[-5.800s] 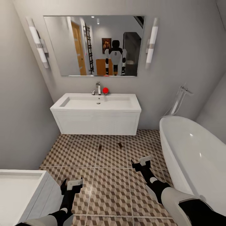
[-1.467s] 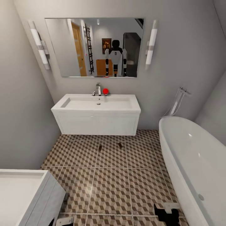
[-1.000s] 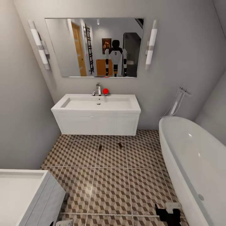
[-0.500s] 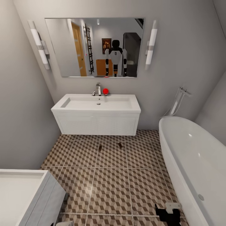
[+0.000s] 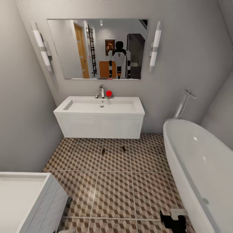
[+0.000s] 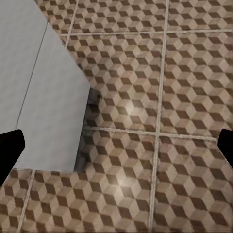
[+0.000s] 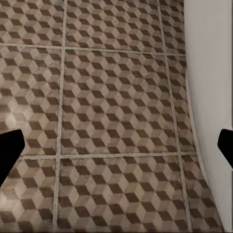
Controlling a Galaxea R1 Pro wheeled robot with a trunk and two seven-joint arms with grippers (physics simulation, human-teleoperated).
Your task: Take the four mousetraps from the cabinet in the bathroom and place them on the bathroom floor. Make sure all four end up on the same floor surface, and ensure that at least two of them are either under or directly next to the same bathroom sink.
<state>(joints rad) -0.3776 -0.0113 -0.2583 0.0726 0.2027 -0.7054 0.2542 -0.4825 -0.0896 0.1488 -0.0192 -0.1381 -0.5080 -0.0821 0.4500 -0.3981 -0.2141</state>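
Two small flat tan-brown mousetraps, one (image 5: 103, 151) and the other (image 5: 123, 149), lie near each other on the brown, beige and white cube-patterned bathroom floor (image 5: 113, 191), just in front of the wide white rectangular sink (image 5: 100, 106) on its white wall-hung vanity (image 5: 100, 127); they lie where they did in the earlier pictures. The whole head view has shifted very slightly since half a second ago, so the camera moved, not the room. The right hand (image 5: 174, 219), black with a white block on top, sits low over the tiles beside the white oval bathtub (image 5: 200, 161), about where it was a second ago and far lower than nearly six seconds back. In its wrist view the two dark fingertips (image 7: 9, 148) stand far apart with bare tiles between, holding nothing. The left hand (image 6: 116, 145) is likewise spread wide and empty over the floor, next to the white square unit (image 5: 19, 197); its pale top edge has all but dropped past the head view's lower edge.
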